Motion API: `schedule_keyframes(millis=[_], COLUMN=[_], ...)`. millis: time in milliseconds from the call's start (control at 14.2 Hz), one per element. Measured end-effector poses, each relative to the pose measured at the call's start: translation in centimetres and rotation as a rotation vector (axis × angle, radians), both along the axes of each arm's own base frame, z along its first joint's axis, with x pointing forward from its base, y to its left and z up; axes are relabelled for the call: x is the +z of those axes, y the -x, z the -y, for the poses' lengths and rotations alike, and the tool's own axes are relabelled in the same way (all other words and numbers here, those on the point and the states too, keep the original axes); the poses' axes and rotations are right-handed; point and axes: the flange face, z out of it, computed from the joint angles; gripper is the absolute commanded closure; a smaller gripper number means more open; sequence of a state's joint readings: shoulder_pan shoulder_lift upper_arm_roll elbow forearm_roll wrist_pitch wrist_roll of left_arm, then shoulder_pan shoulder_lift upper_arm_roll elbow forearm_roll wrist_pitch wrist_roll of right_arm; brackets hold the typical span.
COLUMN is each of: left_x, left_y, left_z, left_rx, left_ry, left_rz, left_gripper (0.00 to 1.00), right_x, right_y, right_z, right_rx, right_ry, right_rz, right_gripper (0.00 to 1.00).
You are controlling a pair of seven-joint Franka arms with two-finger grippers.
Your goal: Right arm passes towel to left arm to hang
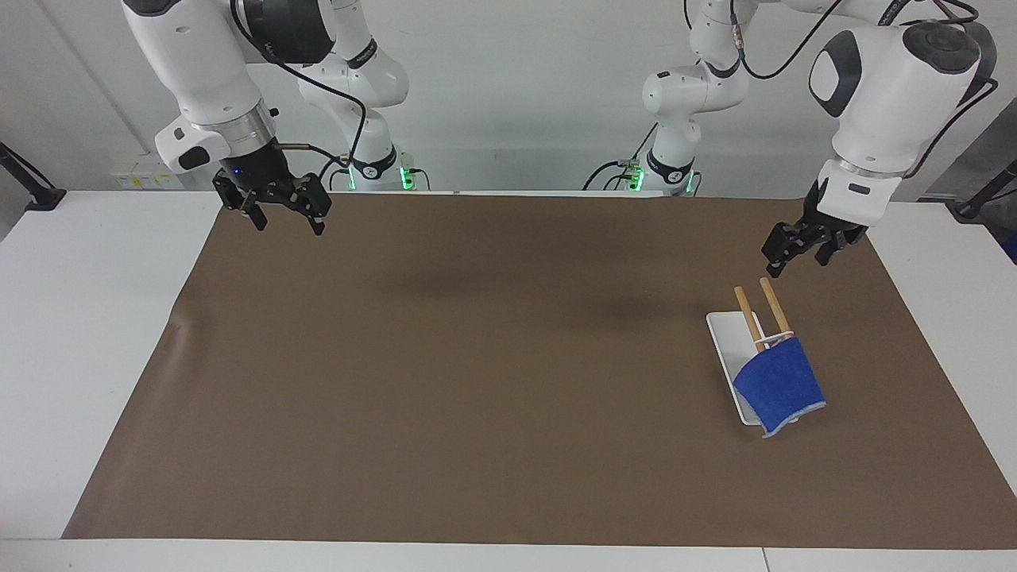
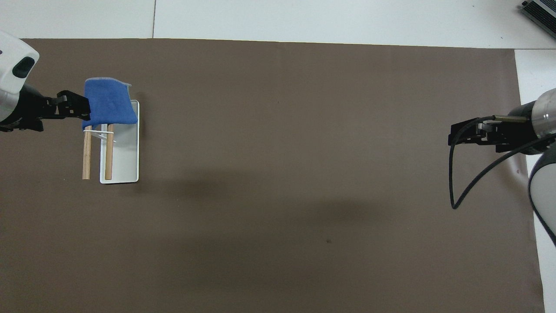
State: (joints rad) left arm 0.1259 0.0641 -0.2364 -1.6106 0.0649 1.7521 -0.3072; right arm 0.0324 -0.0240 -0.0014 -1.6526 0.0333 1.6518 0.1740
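Observation:
The blue towel (image 1: pixel 779 385) hangs over the raised end of a rack with two wooden bars (image 1: pixel 775 306) on a white base (image 1: pixel 727 338), toward the left arm's end of the table. It also shows in the overhead view (image 2: pixel 106 102), draped over the bars (image 2: pixel 87 152). My left gripper (image 1: pixel 783 258) is open and empty, up in the air over the mat beside the rack, clear of the towel. In the overhead view the left gripper (image 2: pixel 76 108) lines up with the towel's edge. My right gripper (image 1: pixel 288 222) is open and empty, waiting over the mat near its edge at the right arm's end (image 2: pixel 451 134).
A brown mat (image 1: pixel 477 381) covers most of the white table (image 1: pixel 87 318). The rack's white base (image 2: pixel 124 156) lies flat on the mat. A black cable (image 2: pixel 460 191) loops from the right wrist.

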Motion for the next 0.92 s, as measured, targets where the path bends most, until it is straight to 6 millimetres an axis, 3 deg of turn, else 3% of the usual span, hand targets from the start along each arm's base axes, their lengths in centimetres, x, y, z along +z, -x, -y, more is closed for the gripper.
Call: schedule_keyframes(millis=[564, 917], left_x=[-0.3, 0.7], left_y=[0.1, 1.7], left_z=[-0.9, -0.2], left_rx=[-0.078, -0.108], left_ry=[-0.009, -0.021], left_rz=[-0.013, -0.063], left_gripper=[0.00, 0.00], right_x=[0.0, 0.0], right_y=[0.0, 0.0], right_z=[0.0, 0.0], right_rx=[0.000, 0.000], right_ry=[0.000, 0.000], right_rz=[0.000, 0.000], right_gripper=[0.00, 0.00])
